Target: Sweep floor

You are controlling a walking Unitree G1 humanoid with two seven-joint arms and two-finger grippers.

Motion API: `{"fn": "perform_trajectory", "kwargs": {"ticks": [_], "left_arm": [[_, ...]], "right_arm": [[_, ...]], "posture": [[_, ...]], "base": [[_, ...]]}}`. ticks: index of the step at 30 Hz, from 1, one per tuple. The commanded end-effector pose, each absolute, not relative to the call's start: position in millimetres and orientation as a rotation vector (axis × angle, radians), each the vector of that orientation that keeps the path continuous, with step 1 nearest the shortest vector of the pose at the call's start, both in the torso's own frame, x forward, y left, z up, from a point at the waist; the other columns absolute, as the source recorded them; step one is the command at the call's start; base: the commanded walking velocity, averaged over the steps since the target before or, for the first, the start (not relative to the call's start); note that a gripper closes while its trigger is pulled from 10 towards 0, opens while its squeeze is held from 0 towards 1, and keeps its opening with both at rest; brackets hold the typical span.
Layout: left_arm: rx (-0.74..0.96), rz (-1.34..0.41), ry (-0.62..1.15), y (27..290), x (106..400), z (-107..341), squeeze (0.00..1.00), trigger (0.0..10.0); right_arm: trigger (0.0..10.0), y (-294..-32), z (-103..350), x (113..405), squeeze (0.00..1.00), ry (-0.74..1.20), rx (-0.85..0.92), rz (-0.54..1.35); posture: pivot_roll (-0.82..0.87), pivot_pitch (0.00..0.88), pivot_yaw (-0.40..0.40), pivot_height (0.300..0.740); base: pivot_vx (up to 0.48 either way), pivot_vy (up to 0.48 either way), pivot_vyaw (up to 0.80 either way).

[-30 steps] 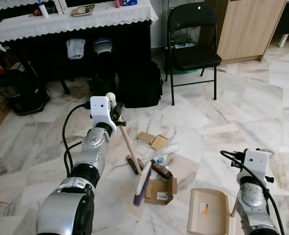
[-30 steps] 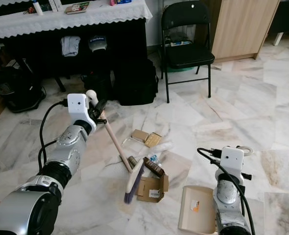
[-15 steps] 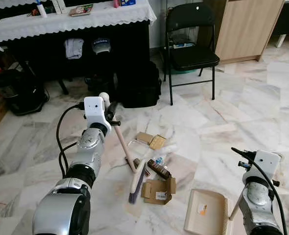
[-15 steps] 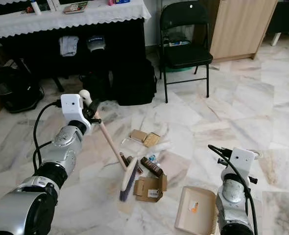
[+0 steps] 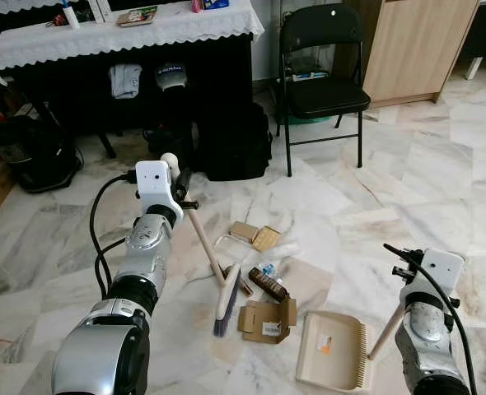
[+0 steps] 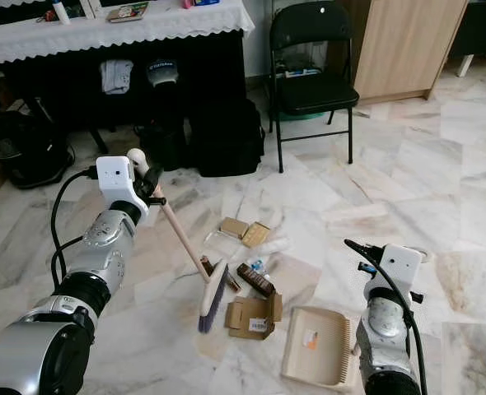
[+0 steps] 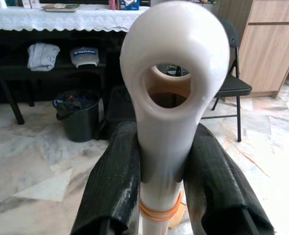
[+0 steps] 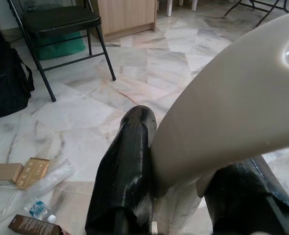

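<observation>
Lying flat nearest the robot, the beige dustpan [image 5: 332,350] opens toward the litter, its handle clamped in the right gripper [image 8: 183,171]. Just beyond its mouth sits the torn cardboard box [image 5: 268,317], beside the broom head [image 5: 226,299]. Farther off, the broom handle [image 5: 202,239] slants up to the raised left gripper [image 7: 164,166], pinched near its looped end.
</observation>
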State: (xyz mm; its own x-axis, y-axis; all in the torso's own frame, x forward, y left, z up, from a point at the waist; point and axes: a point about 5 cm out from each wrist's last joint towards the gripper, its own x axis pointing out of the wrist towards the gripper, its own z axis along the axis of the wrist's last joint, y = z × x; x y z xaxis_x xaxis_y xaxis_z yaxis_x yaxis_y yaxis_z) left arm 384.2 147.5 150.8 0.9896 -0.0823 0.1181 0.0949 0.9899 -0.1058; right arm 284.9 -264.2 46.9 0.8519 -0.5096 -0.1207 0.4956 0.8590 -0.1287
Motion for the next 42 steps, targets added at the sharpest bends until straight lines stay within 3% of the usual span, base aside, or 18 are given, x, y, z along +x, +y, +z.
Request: {"fn": "perform_trajectory", "kwargs": {"ticks": [1,15,25,42], "left_arm": [[-0.109,-0.072,-0.186,153.6,388.4,168.8,0.0,10.0],[-0.082,-0.059,-0.138,159.8,384.3,154.5,0.0,10.0],[0.04,-0.079,-0.05,158.7,373.0,123.9,0.0,10.0],[-0.016,-0.041,0.113,155.3,351.8,76.9,0.0,10.0]], "right_arm": [[10.0,-262.5,52.0,289.6,0.0,0.126,-0.09,-0.521],[10.0,-263.0,40.5,280.9,0.0,0.172,-0.097,-0.522],[10.0,-266.1,40.9,277.7,0.0,0.171,-0.11,-0.515],[10.0,-267.9,41.5,274.9,0.0,0.175,-0.128,-0.498]], "posture": [[-0.07,0.0,0.095,0.74],[-0.07,0.0,0.092,0.74],[-0.09,0.005,0.074,0.74],[-0.1,0.032,0.048,0.74]], "base": [[0.0,0.0,0.0],[0.0,0.0,0.0],[0.0,0.0,0.0],[0.0,0.0,0.0]]}}
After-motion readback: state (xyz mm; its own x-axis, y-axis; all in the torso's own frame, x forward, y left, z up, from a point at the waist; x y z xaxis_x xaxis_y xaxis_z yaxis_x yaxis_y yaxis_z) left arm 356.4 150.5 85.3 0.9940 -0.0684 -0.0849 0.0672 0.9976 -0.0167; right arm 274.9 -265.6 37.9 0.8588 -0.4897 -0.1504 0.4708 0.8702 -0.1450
